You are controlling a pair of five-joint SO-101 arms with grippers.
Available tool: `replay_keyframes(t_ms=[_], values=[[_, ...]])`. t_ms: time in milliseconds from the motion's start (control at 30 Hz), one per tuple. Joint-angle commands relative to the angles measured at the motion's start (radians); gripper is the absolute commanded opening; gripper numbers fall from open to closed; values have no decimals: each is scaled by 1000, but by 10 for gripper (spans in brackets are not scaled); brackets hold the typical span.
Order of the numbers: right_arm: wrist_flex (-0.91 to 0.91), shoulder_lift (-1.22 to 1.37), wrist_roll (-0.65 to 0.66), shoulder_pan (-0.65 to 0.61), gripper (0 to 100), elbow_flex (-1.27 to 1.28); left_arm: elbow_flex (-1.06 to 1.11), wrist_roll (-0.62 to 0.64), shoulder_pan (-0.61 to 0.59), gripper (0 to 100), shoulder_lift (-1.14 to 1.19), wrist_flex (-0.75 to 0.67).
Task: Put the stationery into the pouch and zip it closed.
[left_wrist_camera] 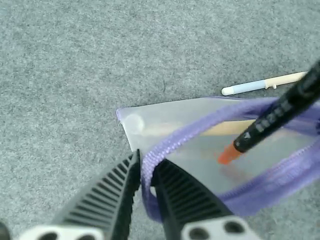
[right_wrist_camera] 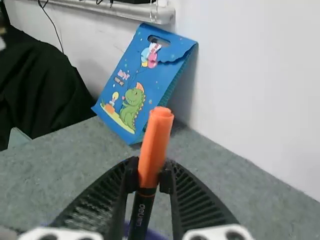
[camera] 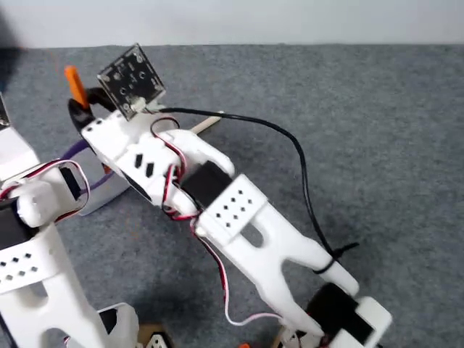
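The pouch [left_wrist_camera: 200, 145] lies open on the table [left_wrist_camera: 75, 75]; the left gripper [left_wrist_camera: 145, 161] pinches its zipper lip. The marker [left_wrist_camera: 280, 112], tip down at the mouth, is clamped in the right gripper [right_wrist_camera: 149, 167]; a pen [left_wrist_camera: 265, 84] lies just beside the pouch. Insertion looks to be in hand; next, lower the marker inside and let go.

From above, the right arm [camera: 217, 199] covers most of the pouch [camera: 99, 194] and pen [camera: 206, 123].
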Motion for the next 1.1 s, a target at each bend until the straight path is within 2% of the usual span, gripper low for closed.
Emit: replay_keyframes(t_ms=[0,200,367,433,500,600,800,933,1067], values=[[-7,-120,12,19,9,69,-7,11,8,14,-11,6],[-1,-286,118,15,27,239,-7,11,11,14,-11,2],[51,-369,133,19,217,305,-7,11,11,14,-11,2],[120,-381,127,19,255,302,-7,9,11,14,-11,2],[153,-383,101,25,247,299,-7,9,11,14,-11,2],[159,-375,-21,81,197,245,-7,9,11,14,-11,3],[156,-271,-209,252,1,160,-4,9,11,14,-11,5],[156,-119,-328,352,10,118,-4,11,12,14,-11,3],[151,84,-359,395,9,44,-2,11,12,14,-11,5]])
